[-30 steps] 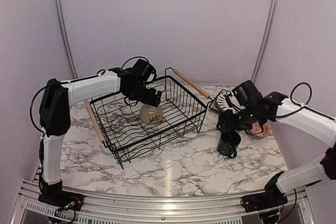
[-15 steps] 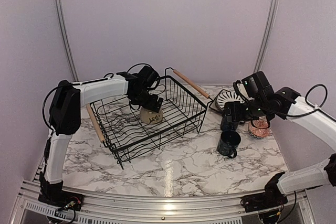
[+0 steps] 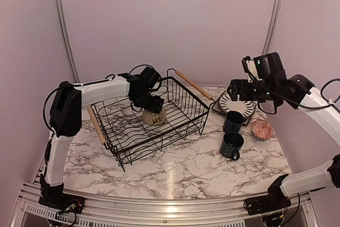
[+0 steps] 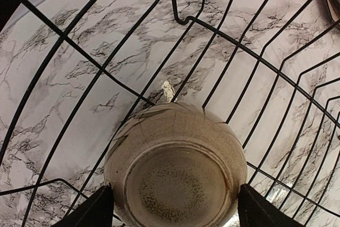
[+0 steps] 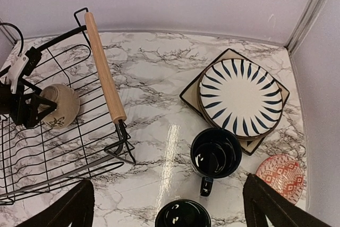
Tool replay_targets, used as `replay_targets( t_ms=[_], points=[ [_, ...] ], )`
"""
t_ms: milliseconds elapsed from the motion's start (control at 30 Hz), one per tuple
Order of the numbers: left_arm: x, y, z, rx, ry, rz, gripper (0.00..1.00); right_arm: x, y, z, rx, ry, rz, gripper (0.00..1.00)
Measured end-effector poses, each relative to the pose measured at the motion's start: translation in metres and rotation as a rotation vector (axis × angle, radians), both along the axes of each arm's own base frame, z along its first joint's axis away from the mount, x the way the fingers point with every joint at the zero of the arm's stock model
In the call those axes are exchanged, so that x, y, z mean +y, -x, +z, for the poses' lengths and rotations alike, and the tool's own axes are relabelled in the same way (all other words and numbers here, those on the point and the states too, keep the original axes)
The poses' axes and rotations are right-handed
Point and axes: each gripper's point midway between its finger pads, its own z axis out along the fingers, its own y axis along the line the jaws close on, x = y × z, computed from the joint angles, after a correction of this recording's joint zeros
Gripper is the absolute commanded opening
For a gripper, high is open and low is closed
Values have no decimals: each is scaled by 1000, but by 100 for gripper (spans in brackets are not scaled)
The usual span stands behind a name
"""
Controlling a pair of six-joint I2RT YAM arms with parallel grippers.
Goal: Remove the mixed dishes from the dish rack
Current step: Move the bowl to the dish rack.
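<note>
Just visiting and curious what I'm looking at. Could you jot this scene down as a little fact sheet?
Dish rack: one cream bowl inside
Left gripper: open, straddling that bowl
Right gripper: open, empty, high over the marble table
Beside rack: striped plate, two navy mugs, pink patterned bowl

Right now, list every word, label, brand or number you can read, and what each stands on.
No readable text in any view.
The cream bowl in the dish rack bears dark marks, too blurred to read as lettering.
The striped plate and the mugs show none.
</note>
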Motion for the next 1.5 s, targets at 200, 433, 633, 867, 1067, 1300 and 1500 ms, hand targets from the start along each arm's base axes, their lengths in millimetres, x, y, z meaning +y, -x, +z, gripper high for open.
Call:
replay_targets(
  t_ms=[200,433,633,867,1067,1300,1500],
  points=[
    [0,15,-1,18,-7,-16,81,19,-18,21,-66,-43,44,94],
    [3,37,-2,64,15,-28,86,60,-45,35,-88,-92,141,94],
    [3,63,11,112,106,-53,91,112,-58,57,-130,-120,254,94],
    [13,70,71,9,217,-39,98,166,-73,51,-120,-124,342,91],
    [57,81,108,-139,209,46,99,213,-95,38,-85,-152,368,84],
    [103,104,142,-309,247,117,99,258,-124,1,-3,-183,366,82],
    [121,117,176,-433,304,125,99,284,-125,-55,103,-160,378,81]
  ],
)
